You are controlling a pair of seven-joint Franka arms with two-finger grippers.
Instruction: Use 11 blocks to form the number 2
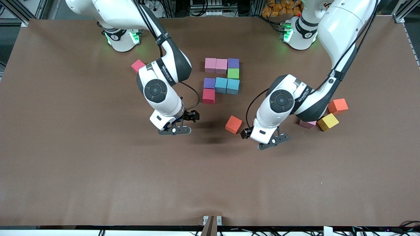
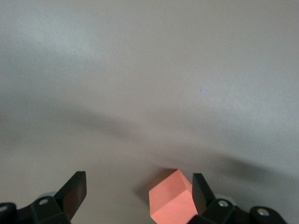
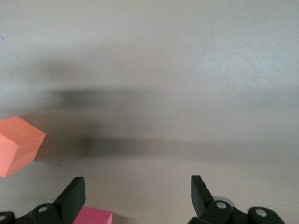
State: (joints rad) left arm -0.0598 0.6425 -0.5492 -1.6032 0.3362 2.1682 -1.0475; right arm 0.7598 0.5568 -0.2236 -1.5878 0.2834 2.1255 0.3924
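Observation:
Eight blocks stand together mid-table: two pink (image 1: pixel 210 65) (image 1: pixel 221 65), a purple (image 1: pixel 233 63), a green (image 1: pixel 233 73), a purple (image 1: pixel 209 83), two blue (image 1: pixel 221 84) (image 1: pixel 233 86) and a red (image 1: pixel 208 96). An orange block (image 1: pixel 233 124) lies loose, nearer the camera than the group. My left gripper (image 1: pixel 274 141) hangs open beside it; in the left wrist view my left gripper (image 2: pixel 138 186) has that block (image 2: pixel 170 198) close by one finger. My right gripper (image 1: pixel 175 130) is open and holds nothing; the right wrist view shows my right gripper (image 3: pixel 138 186), the orange block (image 3: pixel 18 144) and a red block (image 3: pixel 93 217).
Toward the left arm's end lie an orange block (image 1: pixel 338 106), a yellow block (image 1: pixel 327 121) and a pink block (image 1: pixel 307 124) partly hidden under the left arm. A red block (image 1: pixel 137 65) lies near the right arm's base. Bare brown table (image 1: pixel 98 170) spreads toward the camera.

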